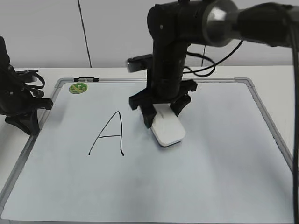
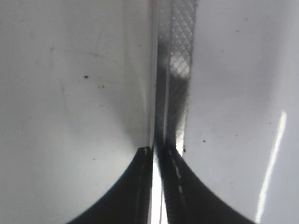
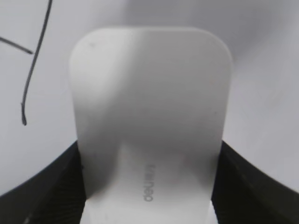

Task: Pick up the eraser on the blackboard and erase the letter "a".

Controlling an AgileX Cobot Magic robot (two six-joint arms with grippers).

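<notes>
The white eraser (image 1: 168,130) is held just above the whiteboard (image 1: 224,158), just right of the large capital "A" (image 1: 109,134). My right gripper (image 1: 162,113) is shut on the eraser's far end, one finger on each long side. In the right wrist view the eraser (image 3: 149,102) fills the middle, with grey lettering near the jaws (image 3: 148,186); a stroke of the capital "A" (image 3: 32,79) shows at upper left. The small letter "a" does not show in any view. My left gripper (image 1: 23,122) rests at the board's left edge, its fingers (image 2: 156,156) nearly touching over the grey frame.
A round green magnet (image 1: 78,87) sits at the board's far left corner, with a small black clip (image 1: 86,79) on the far frame beside it. The right arm's black body stands over the board's centre. The grey frame (image 2: 175,70) runs up the left wrist view.
</notes>
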